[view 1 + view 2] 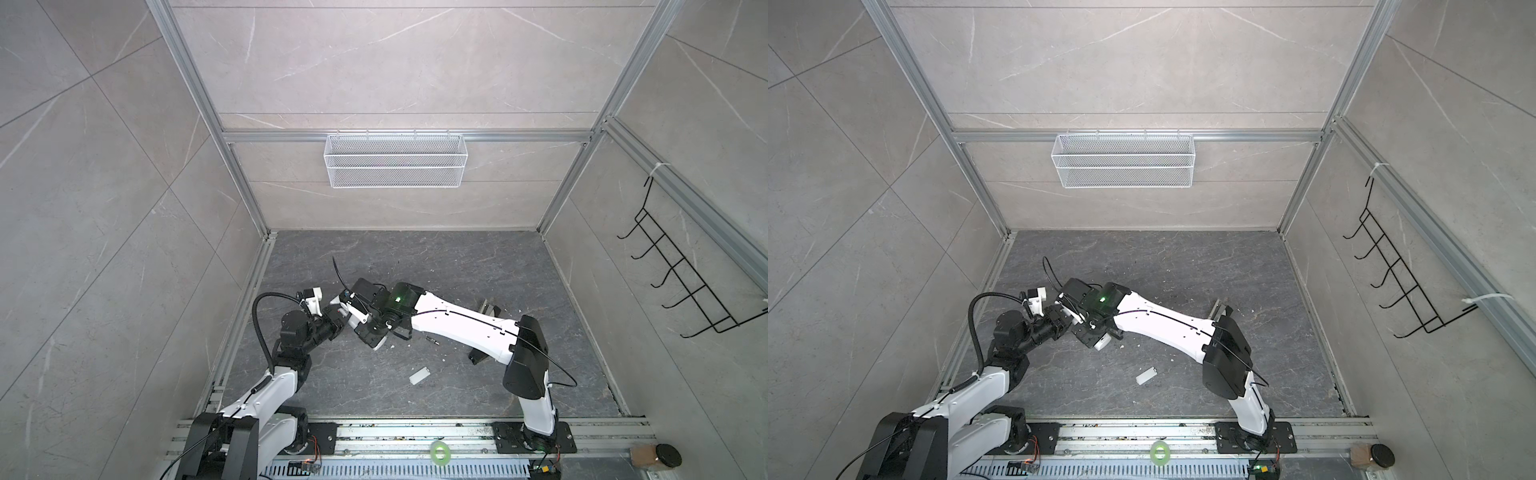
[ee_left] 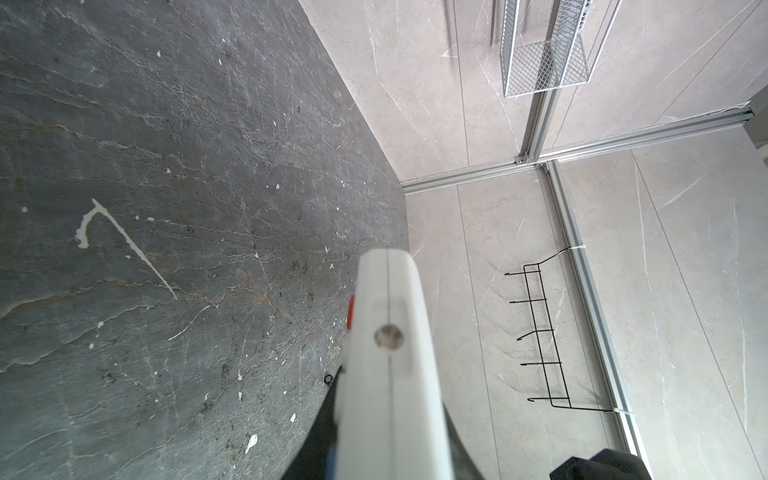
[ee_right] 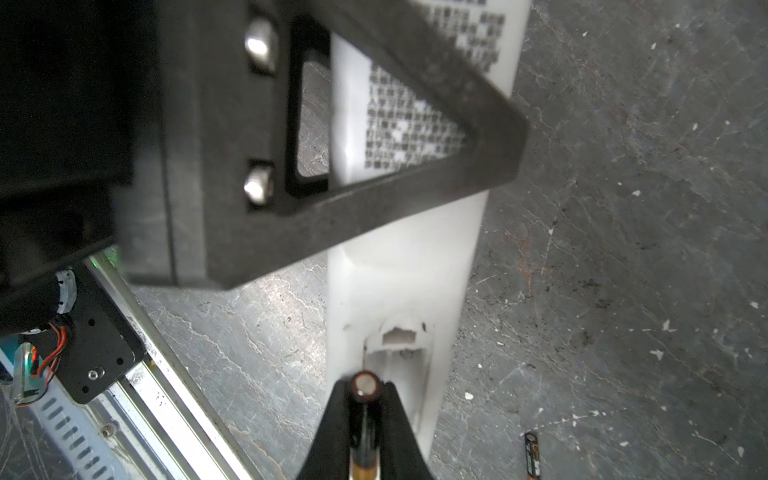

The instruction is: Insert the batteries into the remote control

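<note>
Remote control [image 3: 399, 282] is clamped in the left claw [image 1: 339, 318], its open bay [image 3: 395, 353] turned toward the right claw [image 3: 368, 390], likely to steady it for loading; that claw pinches one battery [image 3: 365, 419] end-on at the bay, the second battery [image 3: 532, 455] lying on the surface [image 3: 623, 249] nearby

Both top views look steeply down from above the front rail [image 1: 415, 432] over the whole tabletop [image 1: 436, 257]. Both wrist cameras sit close to the remote control [image 2: 390, 374].
</note>
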Robot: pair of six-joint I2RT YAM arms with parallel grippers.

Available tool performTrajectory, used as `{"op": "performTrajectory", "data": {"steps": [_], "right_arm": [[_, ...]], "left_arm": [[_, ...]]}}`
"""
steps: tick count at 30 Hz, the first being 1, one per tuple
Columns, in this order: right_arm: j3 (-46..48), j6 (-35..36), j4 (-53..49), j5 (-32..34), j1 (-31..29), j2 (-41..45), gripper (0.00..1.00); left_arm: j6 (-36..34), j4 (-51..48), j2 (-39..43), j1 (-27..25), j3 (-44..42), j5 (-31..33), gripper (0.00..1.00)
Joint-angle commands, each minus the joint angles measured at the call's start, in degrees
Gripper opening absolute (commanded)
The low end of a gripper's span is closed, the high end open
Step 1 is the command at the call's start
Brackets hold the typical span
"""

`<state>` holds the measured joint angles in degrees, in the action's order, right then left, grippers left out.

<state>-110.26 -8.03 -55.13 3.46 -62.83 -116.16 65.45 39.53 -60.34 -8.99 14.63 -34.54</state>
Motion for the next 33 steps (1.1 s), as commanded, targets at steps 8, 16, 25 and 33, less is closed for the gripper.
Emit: {"op": "performTrajectory", "data": {"steps": [8,16,25,33], "right_arm": [[-0.7,-1.2,-1.2,0.8,-0.4,-0.4,0.24],[-0.7,-1.3,-1.1,1.0,-0.4,1.0,0.27],[2.3,-1.7,0.4,-0.2,-0.3,1.6,0.23],[3.5,-2.2,1.2,-0.3,-0.1,4.4,0.24]], "left_arm": [[1.7,5.7,0.7,0.0,0.5,-2.2,0.00],[1.7,5.4,1.2,0.0,0.5,-2.5,0.00],[1.6,5.0,1.7,0.0,0.4,-2.5,0.00],[1.0,5.1,1.4,0.0,1.0,-3.4,0.00]]}}
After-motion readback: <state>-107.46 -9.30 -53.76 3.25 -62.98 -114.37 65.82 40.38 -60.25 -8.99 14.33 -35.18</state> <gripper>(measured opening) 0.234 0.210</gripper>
